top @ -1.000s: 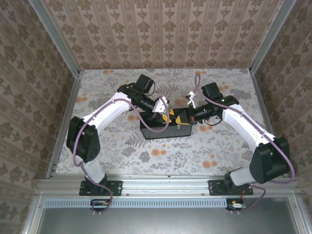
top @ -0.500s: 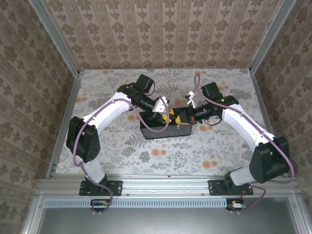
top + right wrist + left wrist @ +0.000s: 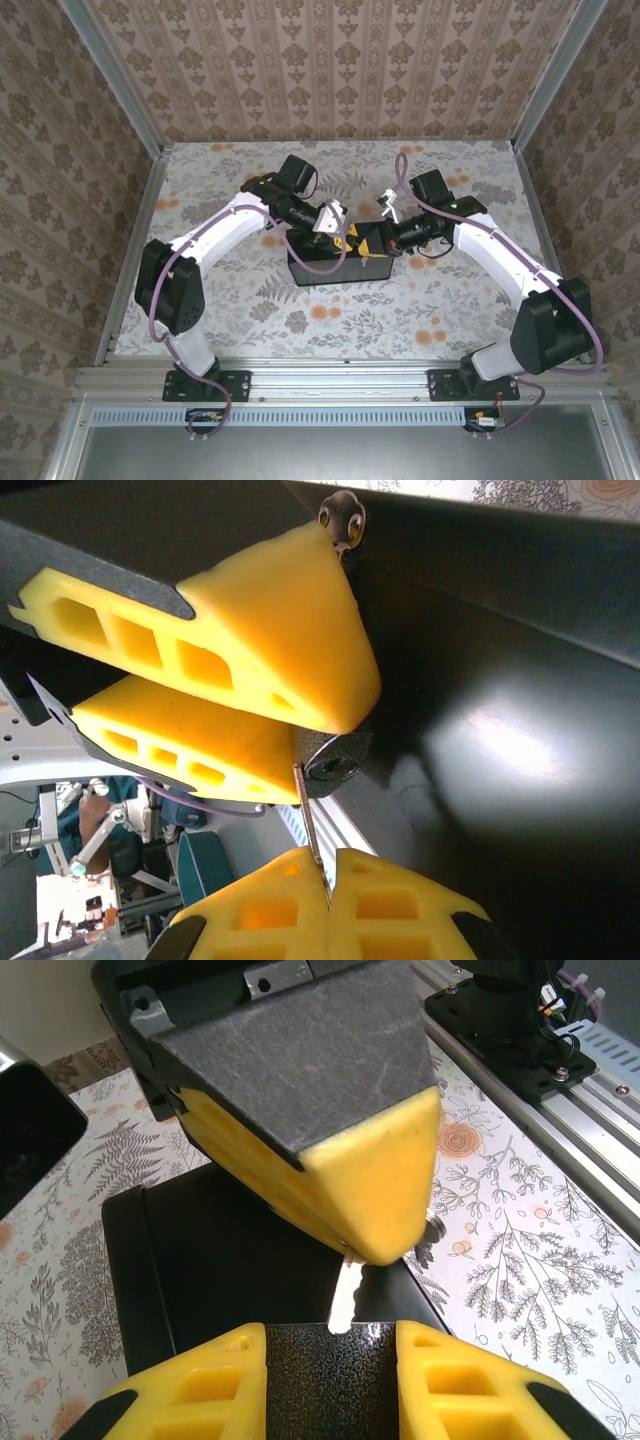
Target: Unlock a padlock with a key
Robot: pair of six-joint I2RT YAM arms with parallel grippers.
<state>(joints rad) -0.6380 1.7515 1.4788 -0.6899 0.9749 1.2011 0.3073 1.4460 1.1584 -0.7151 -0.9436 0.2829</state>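
Observation:
Over a black box [image 3: 330, 268] in mid-table, my two grippers meet tip to tip. My left gripper [image 3: 330, 1335] is shut on the padlock [image 3: 330, 1385], whose black textured body sits between the yellow fingers [image 3: 190, 1390]. My right gripper [image 3: 330, 865] is shut on the key [image 3: 313, 825], a thin silver blade that sticks out from its closed fingertips. The key's tip [image 3: 345, 1295] touches the edge of the padlock's end face. It sits just beside the round keyhole [image 3: 335, 765], not inside it. In the top view the left gripper [image 3: 343, 240] and right gripper [image 3: 373, 243] almost touch.
The black box [image 3: 200, 1260] lies directly below both grippers. Floral tabletop [image 3: 450, 300] surrounds it. Patterned walls close the back and sides. An aluminium rail [image 3: 340, 380] carrying the arm bases runs along the near edge.
Both arms have barely moved. The grips on the padlock and the key are unchanged.

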